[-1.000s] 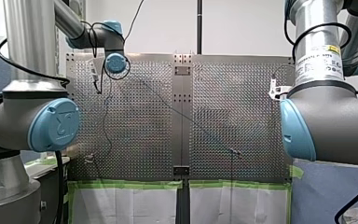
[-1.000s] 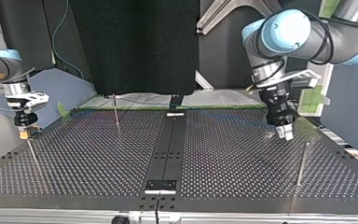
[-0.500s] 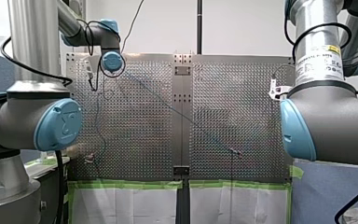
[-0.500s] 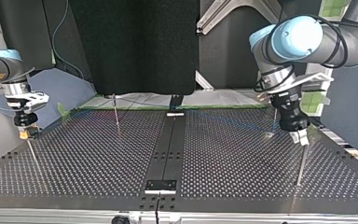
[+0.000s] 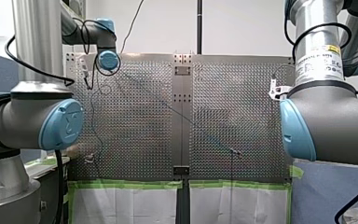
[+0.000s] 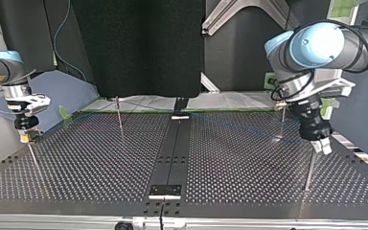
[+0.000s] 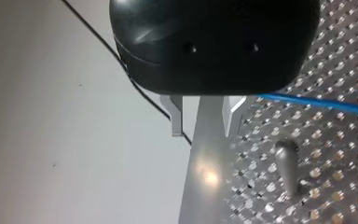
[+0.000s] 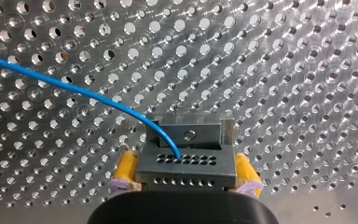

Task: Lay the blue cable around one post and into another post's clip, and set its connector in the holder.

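Four posts (image 6: 310,167), one blue cable (image 8: 74,88), one connector (image 8: 186,165)

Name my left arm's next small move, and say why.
Probably swing the left gripper past the post beside it and round its outer side: the blue cable runs from the right gripper across the table and does not yet bend round this post.

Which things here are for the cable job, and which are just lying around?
For the job: blue cable, connector, right gripper, left gripper, posts.
Just lying about: green tape, white sheets.
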You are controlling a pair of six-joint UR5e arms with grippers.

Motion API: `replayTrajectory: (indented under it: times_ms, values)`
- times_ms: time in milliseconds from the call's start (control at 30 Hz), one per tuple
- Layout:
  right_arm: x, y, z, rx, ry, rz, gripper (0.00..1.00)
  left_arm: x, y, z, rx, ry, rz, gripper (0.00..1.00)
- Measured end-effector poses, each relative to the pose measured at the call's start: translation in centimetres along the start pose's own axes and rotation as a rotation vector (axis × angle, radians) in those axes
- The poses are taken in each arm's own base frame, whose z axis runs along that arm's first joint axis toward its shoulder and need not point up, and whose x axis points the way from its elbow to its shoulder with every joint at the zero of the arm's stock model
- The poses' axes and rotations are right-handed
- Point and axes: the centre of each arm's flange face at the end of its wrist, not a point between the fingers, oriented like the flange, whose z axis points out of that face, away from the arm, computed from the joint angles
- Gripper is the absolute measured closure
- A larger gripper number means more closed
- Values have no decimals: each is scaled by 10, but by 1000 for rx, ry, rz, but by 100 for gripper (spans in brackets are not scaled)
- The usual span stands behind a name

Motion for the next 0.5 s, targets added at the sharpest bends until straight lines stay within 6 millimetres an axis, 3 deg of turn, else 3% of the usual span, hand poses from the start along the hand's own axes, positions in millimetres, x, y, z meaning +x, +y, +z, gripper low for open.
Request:
replayTrajectory:
  times_ms: [500]
  values:
    - [0,0,0,0,-1,0,20,-6,24,27,2,-26,-11,56]
